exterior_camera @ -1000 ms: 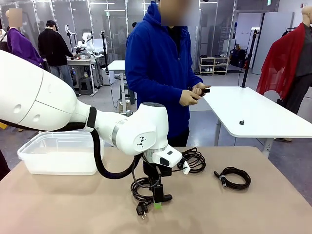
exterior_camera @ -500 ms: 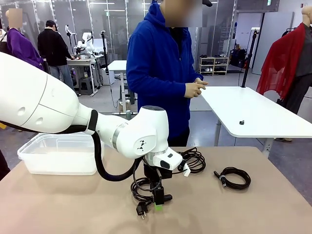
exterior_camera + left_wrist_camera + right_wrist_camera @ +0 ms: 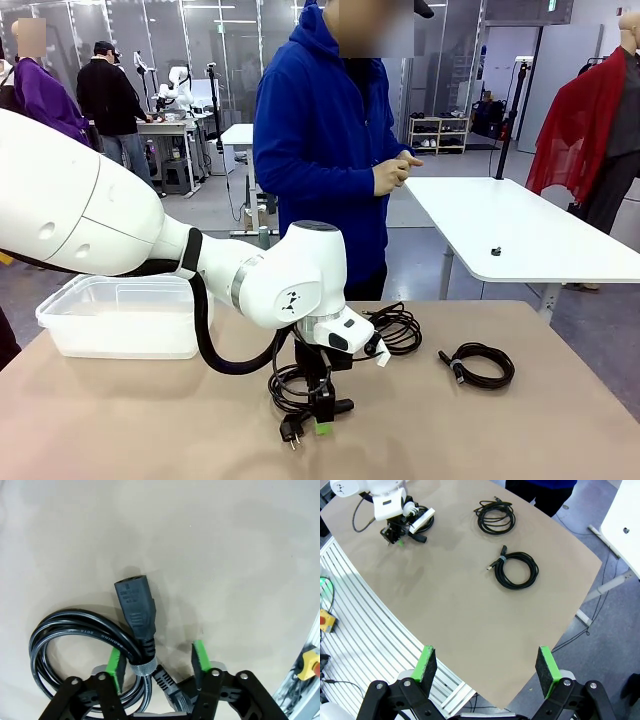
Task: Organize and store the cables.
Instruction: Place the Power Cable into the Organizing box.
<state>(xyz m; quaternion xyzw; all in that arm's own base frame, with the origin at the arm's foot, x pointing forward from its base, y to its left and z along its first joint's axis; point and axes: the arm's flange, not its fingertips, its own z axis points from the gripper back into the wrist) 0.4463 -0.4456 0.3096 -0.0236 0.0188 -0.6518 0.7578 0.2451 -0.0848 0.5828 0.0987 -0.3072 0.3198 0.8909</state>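
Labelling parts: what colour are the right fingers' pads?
Green pads, clearest in the right wrist view.

My left arm (image 3: pixel 90 215): white glossy shell, bulbous rounded joints, one grey ring and one black band at the seams. My wrist housing (image 3: pixel 300 270) carries a small dark emblem. A black wiring loop (image 3: pixel 203 335) runs outside the shell. My left gripper (image 3: pixel 157 661): black linked fingers, silver pins at the pivots, bright green pads (image 3: pixel 116 666). My right gripper (image 3: pixel 486 665): same black links, silver pins, green pads.
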